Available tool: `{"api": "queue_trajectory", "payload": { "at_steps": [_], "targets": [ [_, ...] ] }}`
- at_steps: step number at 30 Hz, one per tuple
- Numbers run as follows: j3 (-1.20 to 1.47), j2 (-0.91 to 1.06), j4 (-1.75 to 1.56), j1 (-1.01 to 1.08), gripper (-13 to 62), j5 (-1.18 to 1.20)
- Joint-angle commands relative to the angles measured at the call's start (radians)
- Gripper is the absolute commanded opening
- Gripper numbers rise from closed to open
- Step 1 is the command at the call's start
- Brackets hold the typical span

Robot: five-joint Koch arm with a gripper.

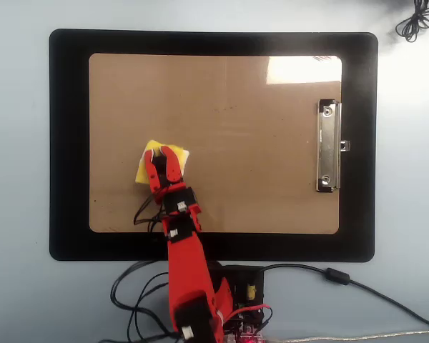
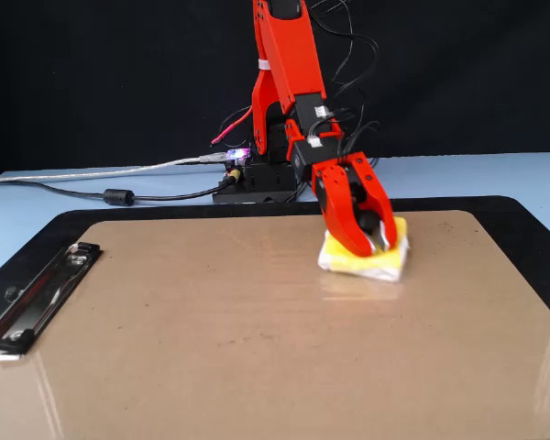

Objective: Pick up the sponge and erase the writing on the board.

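I am holding the sponge (image 2: 367, 258) with my claw (image 2: 370, 240), its jaws closing on the middle of it and pressing it flat onto the board (image 1: 222, 86). In the overhead view the sponge is sitting on the board's lower-left part, well apart from the clip (image 1: 328, 146). I judge I am wiping, possibly nearly finishing: no writing is showing on the brown face, only faint smudges. Next I should be sweeping over any remaining marks. No readable labels anywhere.
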Motion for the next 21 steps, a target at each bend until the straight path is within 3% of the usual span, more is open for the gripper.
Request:
{"api": "queue_trajectory", "payload": {
  "at_steps": [1,4,7,17,21],
  "targets": [
    [-0.175,-0.187,-0.008,0.002,-8.0,-0.017],
    [-0.428,-0.388,-0.003,0.0,-8.1,-0.017],
    [-0.446,-0.373,0.003,-0.009,-8.1,-0.018],
    [0.034,0.281,0.173,-0.216,-8.1,-0.069],
    [0.071,0.488,0.351,-0.316,-8.0,-0.11]
  ]
}}
